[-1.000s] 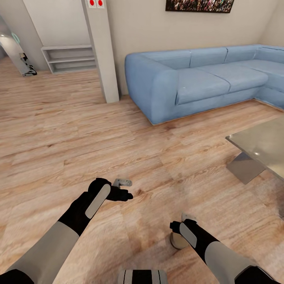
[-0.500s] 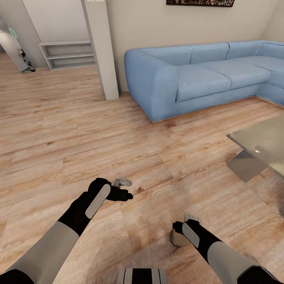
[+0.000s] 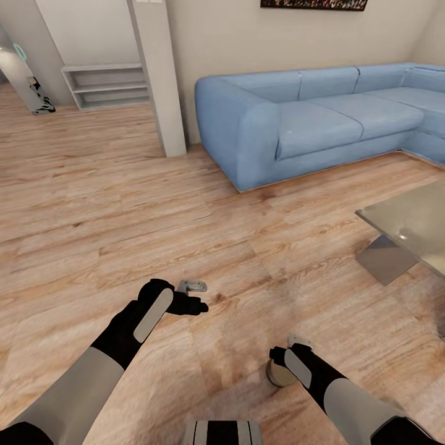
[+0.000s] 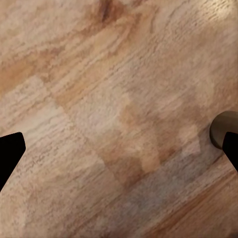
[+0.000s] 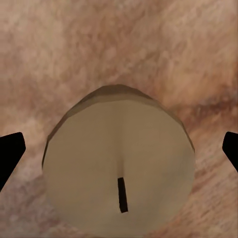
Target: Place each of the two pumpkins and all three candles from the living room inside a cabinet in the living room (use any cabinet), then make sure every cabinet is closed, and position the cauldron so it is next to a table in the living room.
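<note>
A pale candle (image 5: pixel 118 171) stands upright on the wooden floor (image 3: pixel 93 216), its dark wick showing on the flat round top, and the right gripper (image 5: pixel 119 148) hangs straight above it with the two black fingertips spread wide, one on each side of the candle and well clear of its rim. In the head view the same candle (image 3: pixel 279 374) shows as a small beige stub half hidden under the right gripper (image 3: pixel 285 353), low in the picture and close to the robot's base. The candle's long axis runs vertical, in line with the gripper's approach, so the coming move looks like a straight drop until the fingers bracket its sides, then a close. The right arm is plainly the nearer one. The left gripper (image 3: pixel 193 295) sits farther forward and off to the left over bare boards, also wide apart and holding nothing; in the left wrist view the candle (image 4: pixel 224 130) peeks in at the edge beside one fingertip. The glass table (image 3: pixel 408 232) stands off to the right, and the blue sofa (image 3: pixel 309 123) beyond it.
</note>
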Available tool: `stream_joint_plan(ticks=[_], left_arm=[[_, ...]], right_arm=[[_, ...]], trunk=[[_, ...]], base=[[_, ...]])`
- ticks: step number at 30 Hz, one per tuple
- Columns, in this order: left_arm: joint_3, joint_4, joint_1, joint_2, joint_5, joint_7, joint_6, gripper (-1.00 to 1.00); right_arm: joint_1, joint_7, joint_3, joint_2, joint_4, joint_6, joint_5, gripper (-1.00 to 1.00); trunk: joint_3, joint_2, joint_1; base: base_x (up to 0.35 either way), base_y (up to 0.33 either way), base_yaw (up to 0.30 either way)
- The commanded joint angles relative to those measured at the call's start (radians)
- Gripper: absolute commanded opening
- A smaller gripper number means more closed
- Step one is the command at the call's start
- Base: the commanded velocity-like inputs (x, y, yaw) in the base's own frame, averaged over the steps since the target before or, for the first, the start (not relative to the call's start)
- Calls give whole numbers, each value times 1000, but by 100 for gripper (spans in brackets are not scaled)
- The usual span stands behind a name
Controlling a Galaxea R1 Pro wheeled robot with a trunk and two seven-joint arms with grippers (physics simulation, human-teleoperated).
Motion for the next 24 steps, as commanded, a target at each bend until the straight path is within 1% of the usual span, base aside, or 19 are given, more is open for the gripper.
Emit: stream_joint_plan(ticks=[1,3,19,21,24], left_arm=[[-3,-1,-1,1,10,10,1,100],[-3,-1,-1,1,10,10,1,100],[-3,-1,-1,1,10,10,1,100],[-3,-1,-1,1,10,10,1,100],[-3,-1,-1,1,10,10,1,100]], right_arm=[[0,-6,4,0,-2,5,-4,100],[0,-6,4,1,-1,5,-3,100],[0,-6,7,0,-2,5,-3,100],[0,-6,7,0,-2,5,-3,100],[0,-6,8,1,-2,5,-3,100]], trunk=[[-5,-1,0],[-12,-1,1],[-12,-1,1],[-20,-1,2],[-20,-1,2]], base=[[0,0,0],[0,0,0],[0,0,0],[0,0,0],[0,0,0]])
